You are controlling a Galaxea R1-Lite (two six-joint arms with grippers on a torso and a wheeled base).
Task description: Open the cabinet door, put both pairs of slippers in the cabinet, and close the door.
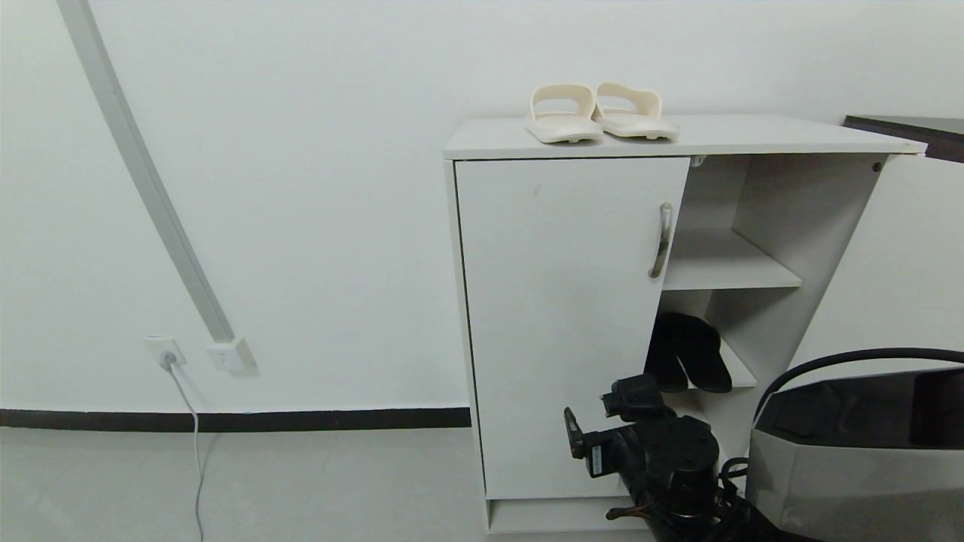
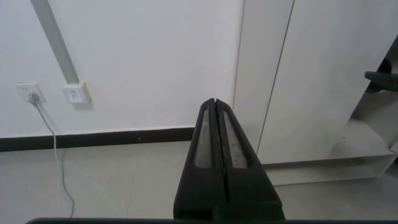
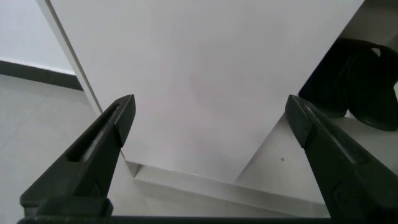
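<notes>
A white cabinet (image 1: 565, 135) stands against the wall, its left door (image 1: 557, 324) closed and its right door (image 1: 896, 263) swung open. A cream pair of slippers (image 1: 599, 113) lies on the cabinet's top. A black pair of slippers (image 1: 689, 354) (image 3: 360, 81) rests on the lower shelf inside the open half. My right gripper (image 1: 602, 410) (image 3: 210, 102) hangs open and empty, low in front of the closed door, just left of the black pair. My left gripper (image 2: 214, 102) is shut on nothing, low down and facing the wall and the cabinet's left side (image 2: 261, 81).
The closed door has a metal handle (image 1: 662, 241) at its right edge. The upper shelf (image 1: 723, 267) is bare. Wall sockets (image 1: 166, 350) with a dangling cable and a slanted grey conduit (image 1: 143, 173) are left of the cabinet, above open floor. A dark surface (image 1: 904, 124) shows at far right.
</notes>
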